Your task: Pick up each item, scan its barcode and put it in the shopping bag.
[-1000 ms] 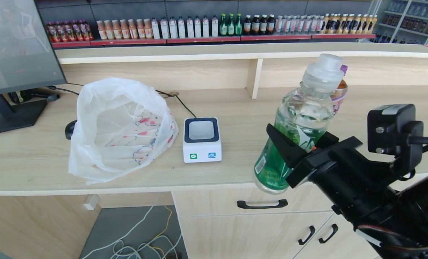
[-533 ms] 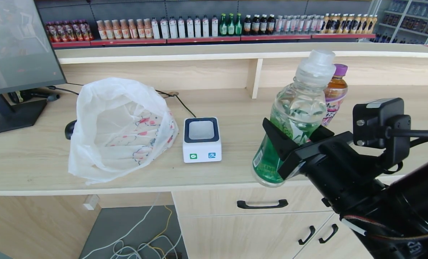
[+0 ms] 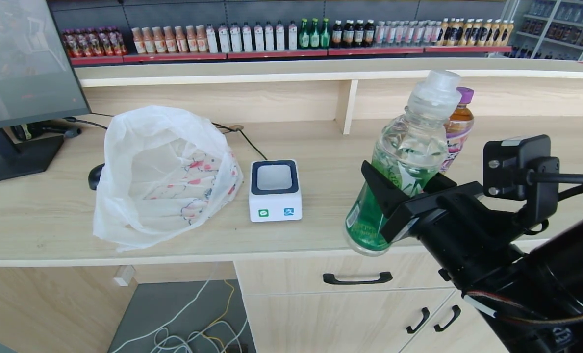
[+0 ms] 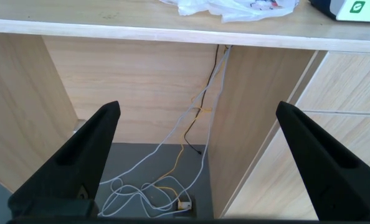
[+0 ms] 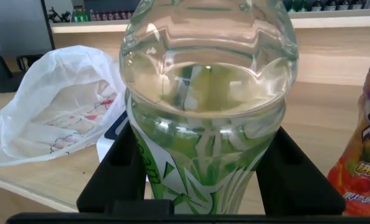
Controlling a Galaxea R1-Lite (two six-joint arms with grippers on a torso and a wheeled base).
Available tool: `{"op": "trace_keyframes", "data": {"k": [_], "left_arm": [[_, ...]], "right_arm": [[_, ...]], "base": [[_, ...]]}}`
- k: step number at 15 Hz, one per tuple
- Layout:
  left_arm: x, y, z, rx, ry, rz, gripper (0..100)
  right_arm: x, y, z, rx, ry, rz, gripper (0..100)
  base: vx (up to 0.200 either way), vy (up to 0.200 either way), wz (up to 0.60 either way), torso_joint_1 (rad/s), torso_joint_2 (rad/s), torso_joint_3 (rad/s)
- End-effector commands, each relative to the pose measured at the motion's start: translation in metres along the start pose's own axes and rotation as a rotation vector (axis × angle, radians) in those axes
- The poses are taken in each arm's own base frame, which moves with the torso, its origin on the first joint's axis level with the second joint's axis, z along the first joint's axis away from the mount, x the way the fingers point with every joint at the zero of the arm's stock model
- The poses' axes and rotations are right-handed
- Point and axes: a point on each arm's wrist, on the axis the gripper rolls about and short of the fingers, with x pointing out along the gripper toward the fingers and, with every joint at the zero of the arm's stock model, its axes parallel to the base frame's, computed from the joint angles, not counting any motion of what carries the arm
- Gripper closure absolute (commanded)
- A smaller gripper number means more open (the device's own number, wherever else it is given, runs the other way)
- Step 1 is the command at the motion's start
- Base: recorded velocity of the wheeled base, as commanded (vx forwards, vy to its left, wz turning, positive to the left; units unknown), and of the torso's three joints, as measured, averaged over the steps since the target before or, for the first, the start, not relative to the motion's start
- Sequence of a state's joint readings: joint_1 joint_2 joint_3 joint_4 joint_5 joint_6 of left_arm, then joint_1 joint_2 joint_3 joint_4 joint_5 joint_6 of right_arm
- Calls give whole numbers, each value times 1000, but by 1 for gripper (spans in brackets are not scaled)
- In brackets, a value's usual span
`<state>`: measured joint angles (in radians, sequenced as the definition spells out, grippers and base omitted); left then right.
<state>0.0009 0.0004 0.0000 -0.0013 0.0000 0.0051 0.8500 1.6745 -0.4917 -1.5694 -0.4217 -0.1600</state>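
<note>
The right hand [image 3: 403, 185] grips the green-labelled bottle [image 3: 410, 144], nearly upright over the front edge of the bench [image 3: 311, 240] at 4 o'clock from the scanner [image 3: 275, 190]; best carry it toward 10 o'clock and turn its low barcode [image 3: 353, 221] squarely onto the scanner window.

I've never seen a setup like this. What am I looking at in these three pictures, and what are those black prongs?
This is a two-armed robot at a shop counter. The wide picture comes from a camera on its head, the other two from its wrists. The prongs are each arm's tool. The right tool grips a green-labelled bottle. The left tool hangs open, low before the counter. On the counter: a white shopping bag, a small scanner and a purple-capped bottle.
</note>
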Motion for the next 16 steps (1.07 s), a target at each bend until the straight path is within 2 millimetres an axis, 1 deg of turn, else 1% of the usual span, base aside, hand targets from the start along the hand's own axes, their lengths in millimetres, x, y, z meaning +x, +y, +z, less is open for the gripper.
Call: {"op": "trace_keyframes", "data": {"k": [1,4,10,12,16], "left_arm": [[0,0,0,-8,-1,1,0],[0,0,0,-7,-1,2,0],[0,0,0,-8,-1,2,0],[0,0,0,-4,-1,2,0],[0,0,0,-2,-1,1,0]], "right_arm": [[-1,0,3,5,-8,3,100],[0,-2,9,14,-33,-9,100],[-1,-1,9,17,-32,0,100],[-4,-2,9,9,-27,3,100],[-9,-2,10,-24,-23,12,100]], "base": [[0,200,0,2,2,2],[0,200,0,-2,4,4],[0,200,0,5,2,3],[0,200,0,0,0,5],[0,0,0,0,0,0]]}}
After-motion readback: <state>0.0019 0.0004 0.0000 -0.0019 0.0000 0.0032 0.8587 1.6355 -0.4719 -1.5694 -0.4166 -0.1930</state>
